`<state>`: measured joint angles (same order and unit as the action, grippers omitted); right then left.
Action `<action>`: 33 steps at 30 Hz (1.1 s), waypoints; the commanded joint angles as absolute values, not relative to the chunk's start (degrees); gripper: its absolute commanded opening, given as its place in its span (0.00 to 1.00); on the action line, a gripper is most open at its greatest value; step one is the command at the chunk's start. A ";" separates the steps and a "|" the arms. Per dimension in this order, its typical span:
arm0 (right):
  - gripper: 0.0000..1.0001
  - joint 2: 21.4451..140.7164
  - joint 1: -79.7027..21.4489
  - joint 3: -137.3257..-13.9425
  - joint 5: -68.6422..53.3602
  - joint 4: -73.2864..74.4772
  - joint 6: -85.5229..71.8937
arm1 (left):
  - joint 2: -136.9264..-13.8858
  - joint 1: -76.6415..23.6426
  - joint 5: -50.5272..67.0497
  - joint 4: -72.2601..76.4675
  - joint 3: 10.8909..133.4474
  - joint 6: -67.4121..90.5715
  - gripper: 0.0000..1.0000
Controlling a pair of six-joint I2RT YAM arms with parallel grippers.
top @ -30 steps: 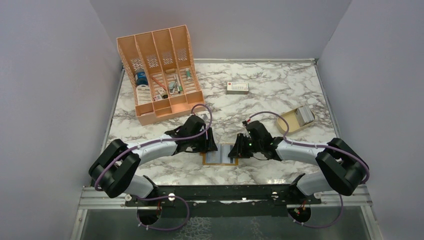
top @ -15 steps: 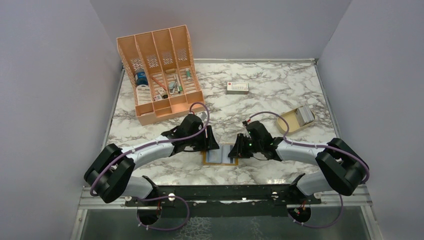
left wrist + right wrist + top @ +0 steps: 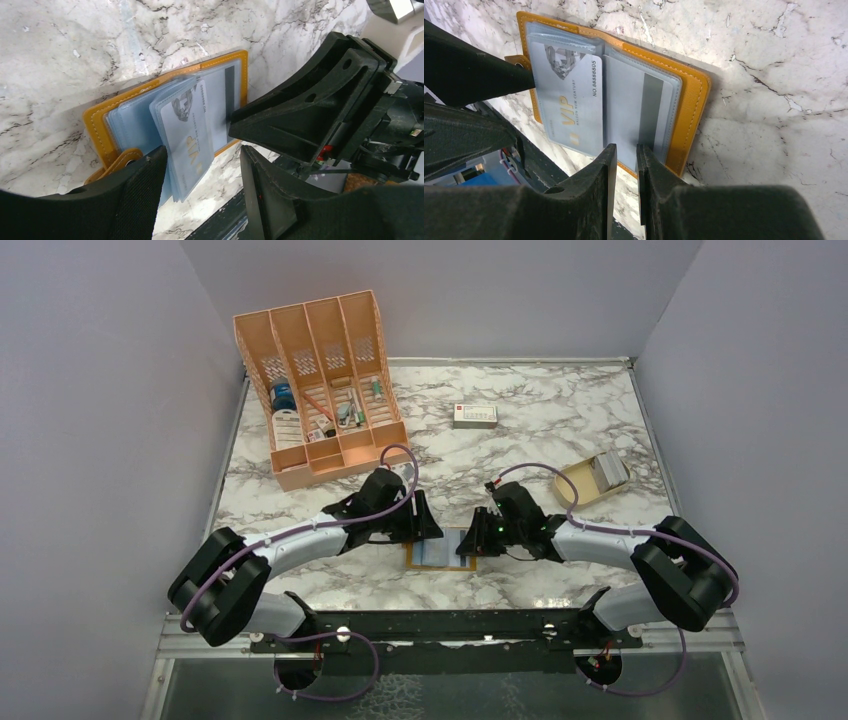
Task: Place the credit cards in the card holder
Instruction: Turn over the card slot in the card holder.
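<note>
card holder [image 3: 440, 552]: open flat on table | VIP card [image 3: 574, 100]: over its left half, overhanging its near edge | left gripper [image 3: 202, 200]: wide, straddling the card | right gripper [image 3: 626, 165]: narrow, pressing on its right leaf | risk: skewed push buckles the card or drags the card holder free.

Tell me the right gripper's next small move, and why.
Probably push the striped card slightly deeper into the card holder: the right gripper has its nearly closed fingertips at that card's edge, while the left gripper straddles the VIP card.
</note>
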<state>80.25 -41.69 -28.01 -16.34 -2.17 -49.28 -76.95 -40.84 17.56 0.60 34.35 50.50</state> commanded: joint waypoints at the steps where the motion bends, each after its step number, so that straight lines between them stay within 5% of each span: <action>1: 0.22 81.16 -42.06 -26.88 -14.68 -2.33 -48.71 | -76.20 -40.77 21.02 4.38 33.44 52.09 0.57; 22: 0.22 80.22 -42.19 -27.94 -14.15 -0.99 -48.03 | -76.18 -40.73 23.64 7.48 33.68 53.44 0.57; 33: 0.31 73.75 -42.55 -26.19 -17.47 -7.75 -48.31 | -77.41 -40.79 25.50 10.10 33.53 53.87 0.58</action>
